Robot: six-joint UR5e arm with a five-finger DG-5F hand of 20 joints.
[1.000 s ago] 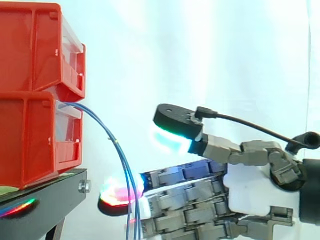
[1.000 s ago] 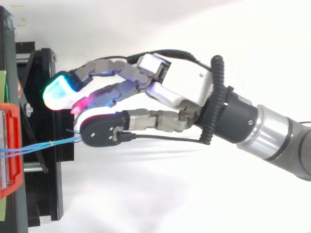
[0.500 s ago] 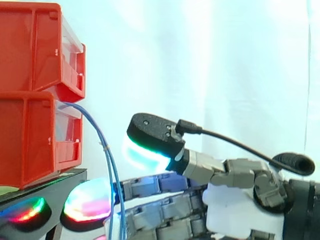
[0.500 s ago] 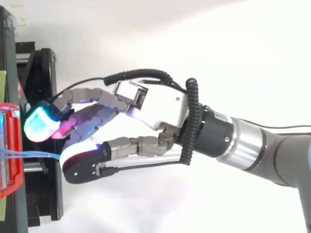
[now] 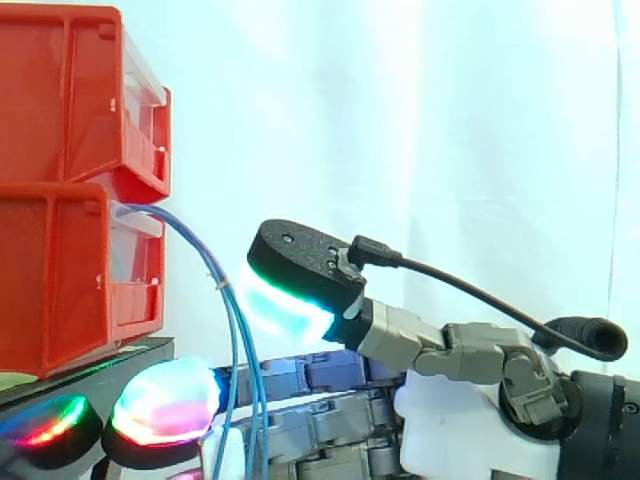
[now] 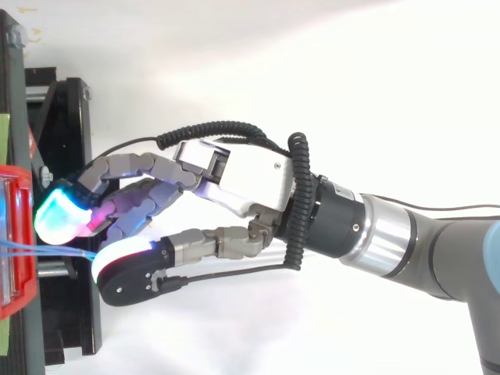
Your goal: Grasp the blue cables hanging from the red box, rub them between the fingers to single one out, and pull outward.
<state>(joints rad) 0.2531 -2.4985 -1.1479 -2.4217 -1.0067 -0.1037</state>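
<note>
- Hanging from the red box, side view: blue cables drop across the straight fingers of the hand, just ahead of its raised thumb; hand open, nothing held.
- Top view: cables lead from the box into the hand's thumb-finger gap. Grasp, rub and pull all remain.

Backdrop in the side view is just a plain white curtain with soft vertical folds, brightly and evenly lit. From above, a black stand runs down the left edge, and the rest of the frame is a bare white surface with faint grey shadows.
</note>
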